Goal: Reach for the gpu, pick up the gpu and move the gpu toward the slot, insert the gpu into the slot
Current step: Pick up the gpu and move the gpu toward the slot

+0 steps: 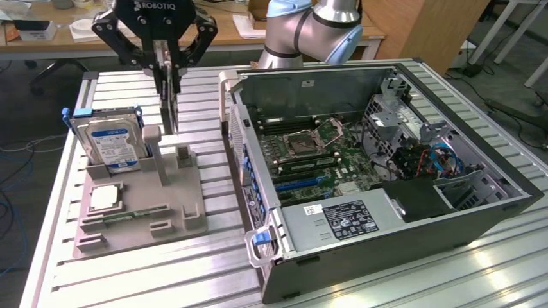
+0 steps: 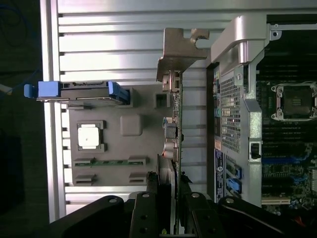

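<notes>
One gripper clamps the gpu by its upper edge, so it hangs upright below (likely connector-down for insertion), with the case just beside.

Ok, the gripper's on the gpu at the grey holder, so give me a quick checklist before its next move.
1. Grip on the gpu: ok, the gripper is shut on the card's two faces.
2. Card attitude: ok, it stands on edge, with the silver bracket at the end away from the gripper.
3. gpu clear of the grey holder: ok.
4. Hard drive apart from the card: ok, it stands in its own cradle.
5. Computer case open, motherboard exposed: ok.
</notes>
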{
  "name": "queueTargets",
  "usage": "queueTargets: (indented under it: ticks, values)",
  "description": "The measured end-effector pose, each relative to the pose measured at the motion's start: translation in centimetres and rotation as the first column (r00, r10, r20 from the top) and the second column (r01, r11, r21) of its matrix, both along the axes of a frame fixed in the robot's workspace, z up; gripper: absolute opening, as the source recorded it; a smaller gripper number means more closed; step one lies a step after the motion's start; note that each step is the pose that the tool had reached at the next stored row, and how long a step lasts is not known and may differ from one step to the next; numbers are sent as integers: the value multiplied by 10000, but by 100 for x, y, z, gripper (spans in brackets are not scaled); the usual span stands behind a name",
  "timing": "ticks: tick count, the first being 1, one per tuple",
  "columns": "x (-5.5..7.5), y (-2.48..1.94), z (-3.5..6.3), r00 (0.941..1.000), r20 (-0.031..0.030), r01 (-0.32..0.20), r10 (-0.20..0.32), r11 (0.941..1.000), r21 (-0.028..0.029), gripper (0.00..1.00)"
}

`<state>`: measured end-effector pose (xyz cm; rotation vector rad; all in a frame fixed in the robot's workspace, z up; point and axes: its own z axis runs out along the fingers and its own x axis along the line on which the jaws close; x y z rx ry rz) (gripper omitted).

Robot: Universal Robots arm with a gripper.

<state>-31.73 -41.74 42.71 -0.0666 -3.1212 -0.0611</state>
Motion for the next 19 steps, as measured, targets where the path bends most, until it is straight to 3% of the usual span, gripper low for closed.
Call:
queueTargets:
  ticks: [6,19]
  values:
    - [13,1,68,10000,2,43,-43,10000,1,26]
    - [254,0,70,10000,0,42,-42,10000,0,26]
